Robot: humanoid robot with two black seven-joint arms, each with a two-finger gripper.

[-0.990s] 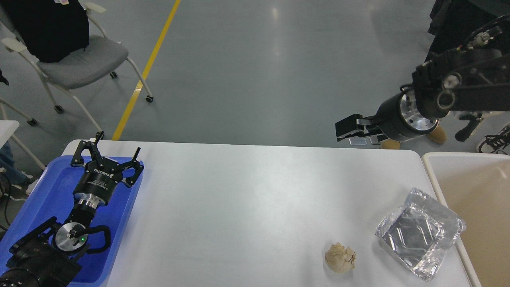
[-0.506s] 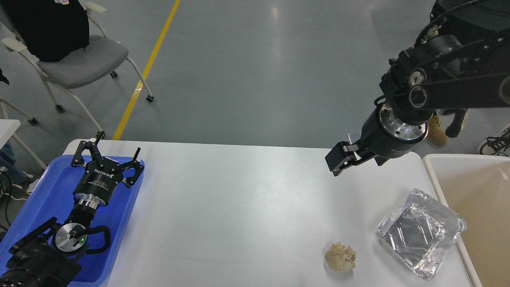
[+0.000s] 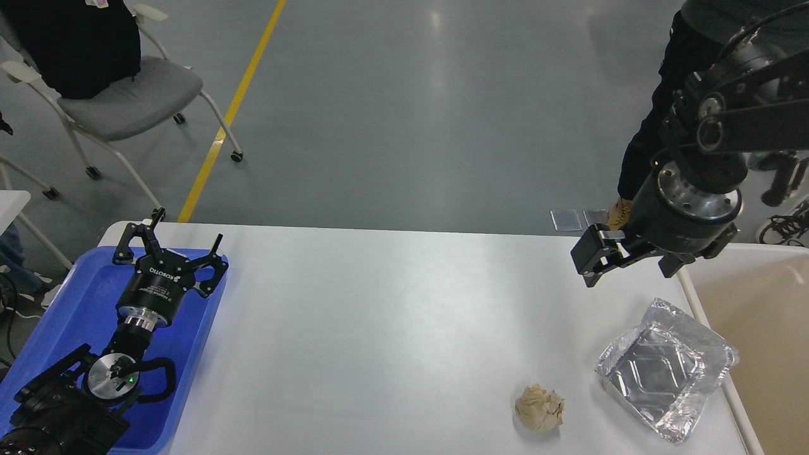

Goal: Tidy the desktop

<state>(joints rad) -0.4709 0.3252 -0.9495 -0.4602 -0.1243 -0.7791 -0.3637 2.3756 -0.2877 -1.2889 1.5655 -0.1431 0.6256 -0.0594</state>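
The white desktop [image 3: 392,328] fills the lower view. A crumpled beige paper ball [image 3: 539,409] lies near its front right. A crinkled silver foil tray [image 3: 667,370] lies to the right of the ball, by the table's right edge. My right gripper [image 3: 632,264] hangs in the air above the table's far right, over and behind the foil tray, with its fingers spread and empty. My left gripper [image 3: 174,245] is open and empty over the far end of the blue tray [image 3: 76,297].
A beige bin with a white rim [image 3: 758,328] stands against the table's right edge. A grey chair [image 3: 120,95] stands on the floor at the far left. A person's legs [image 3: 651,145] are behind the right arm.
My right gripper has swung left over the table, then moved right to above the foil tray. The left arm has not moved.
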